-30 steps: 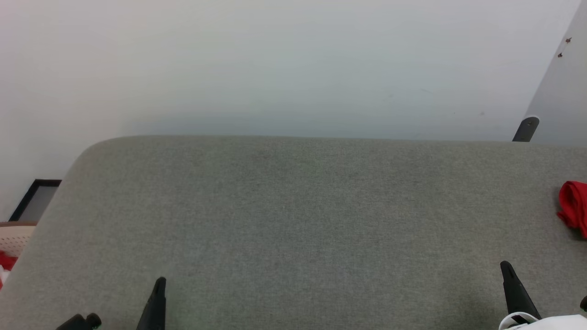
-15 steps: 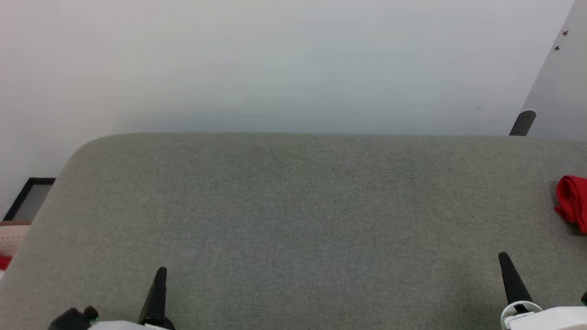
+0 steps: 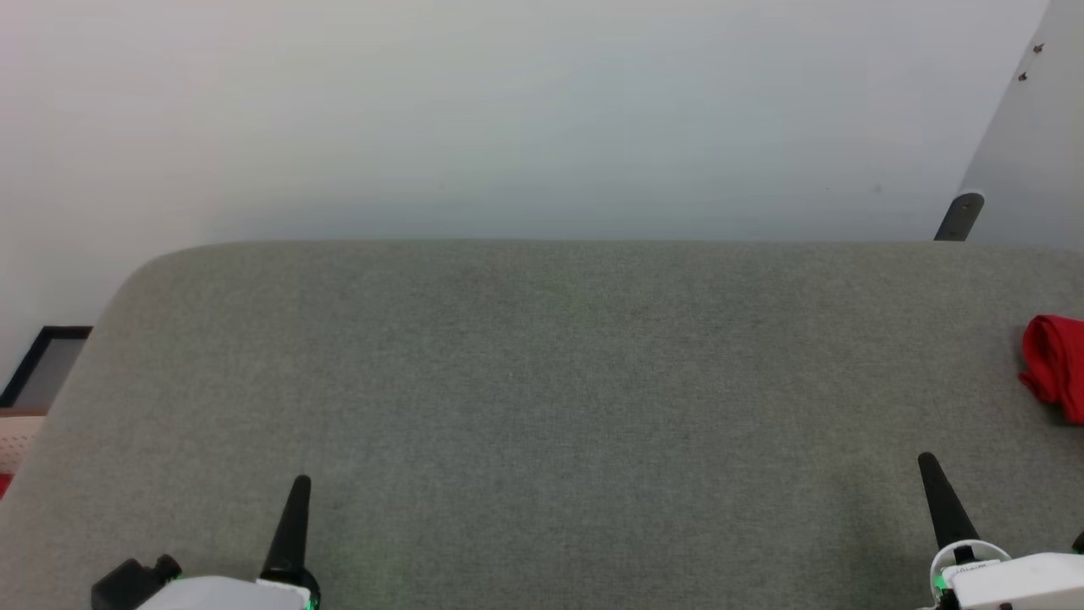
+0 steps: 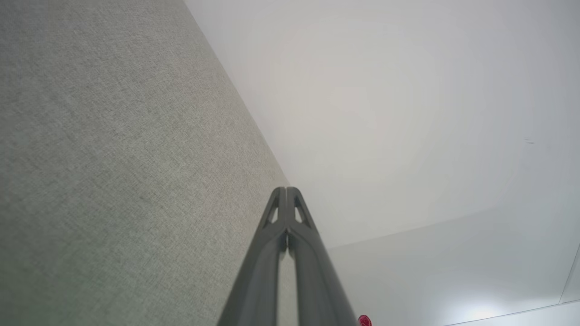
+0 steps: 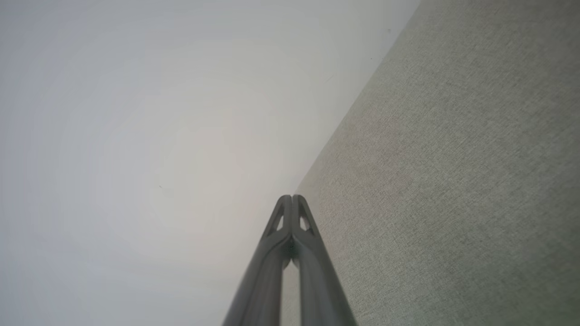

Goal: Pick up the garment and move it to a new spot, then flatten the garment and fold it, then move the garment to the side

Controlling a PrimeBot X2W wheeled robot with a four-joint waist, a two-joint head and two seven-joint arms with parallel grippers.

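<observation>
We count two grippers, low over one grey woven-fabric surface (image 3: pixel 542 381): left gripper (image 3: pixel 301 483) and right gripper (image 3: pixel 928 463), each with its long dark fingers pressed together, holding nothing. One garment (image 3: pixel 1054 368), a bunched red cloth, lies ahead and right of the right gripper, well apart. Since a second ago the camera has shifted. Both grippers reach further forward, showing more of their white wrists. The garment is unmoved.

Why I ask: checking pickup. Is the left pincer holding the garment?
No, the left pincer is shut and empty; the garment lies far off at the right.
</observation>
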